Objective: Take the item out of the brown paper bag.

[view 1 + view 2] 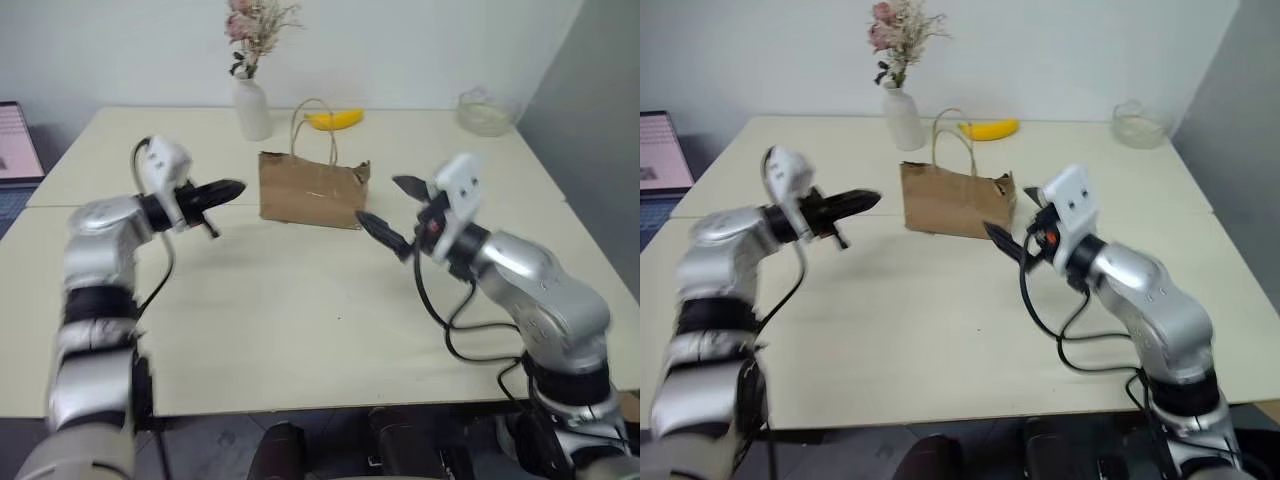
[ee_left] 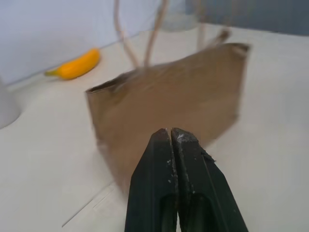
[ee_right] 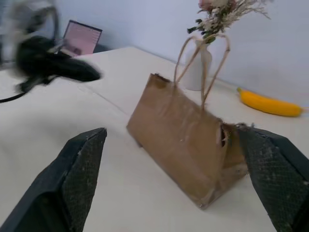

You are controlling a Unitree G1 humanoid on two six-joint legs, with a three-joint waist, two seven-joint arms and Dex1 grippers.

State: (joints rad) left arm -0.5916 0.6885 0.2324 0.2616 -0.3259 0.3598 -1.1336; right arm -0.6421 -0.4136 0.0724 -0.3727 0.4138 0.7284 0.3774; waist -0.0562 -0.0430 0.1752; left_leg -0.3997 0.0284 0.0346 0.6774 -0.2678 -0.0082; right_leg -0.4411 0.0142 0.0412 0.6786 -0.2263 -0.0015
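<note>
The left claw (image 1: 228, 189) is pressed fully shut and holds nothing. It points level across the pale wooden bench (image 1: 300, 330), and the creased brown paper bag with thin tan cord handles (image 1: 312, 190) stands just ahead of its tips, a little apart, with its left narrow end turned toward this claw. The left arm is bent, the forearm kept above the bench.

The bag stands upright, and its long axis runs from side to side between the two claws, so each claw faces one end of it. The thin cord loops rise above the ragged top edge. The item to be taken out cannot be seen; by judgement it lies inside the bag, hidden by the paper. The long yellow banana (image 1: 335, 119) behind the bag is a different thing.

The right claw (image 1: 393, 210) is spread wide and empty. The torn right end of the bag lies straight ahead of it, near its lower finger, and in the right wrist view the bag sits between the two fingers. This claw seems the nearer one, and it is probably the better placed to go to the bag. The right forearm slopes up from the elbow toward the bag.
</note>
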